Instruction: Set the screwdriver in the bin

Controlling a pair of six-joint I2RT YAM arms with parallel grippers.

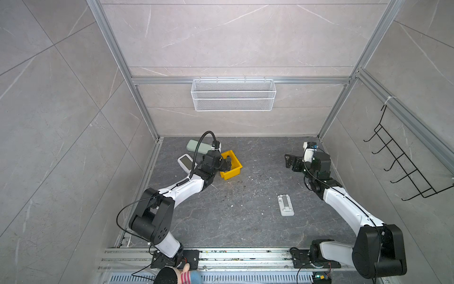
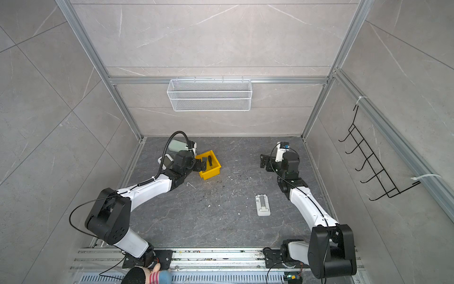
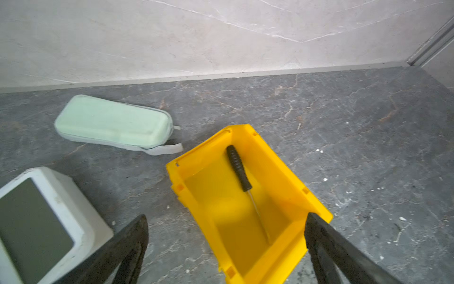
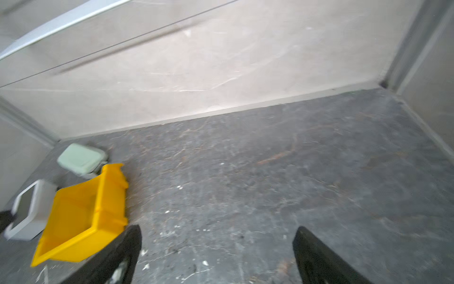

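Note:
The screwdriver (image 3: 238,167), with a black ribbed handle and a thin silver shaft, lies inside the yellow bin (image 3: 272,159), free of any grip. In a top view it shows as a dark stick (image 2: 210,161) in the bin (image 2: 216,169). The bin (image 1: 237,159) stands at the back left of the floor. My left gripper (image 3: 227,217) is open above the bin's left side, its fingers (image 3: 137,236) wide apart with nothing between them. My right gripper (image 4: 217,228) is open and empty over bare floor at the back right (image 1: 288,161), far from the bin (image 4: 110,196).
A pale green case (image 3: 113,123) lies behind the bin near the back wall. A white device with a dark screen (image 3: 36,221) sits left of the bin. A white flat plate (image 1: 285,205) lies on the floor at right. A white mesh basket (image 1: 233,94) hangs on the back wall.

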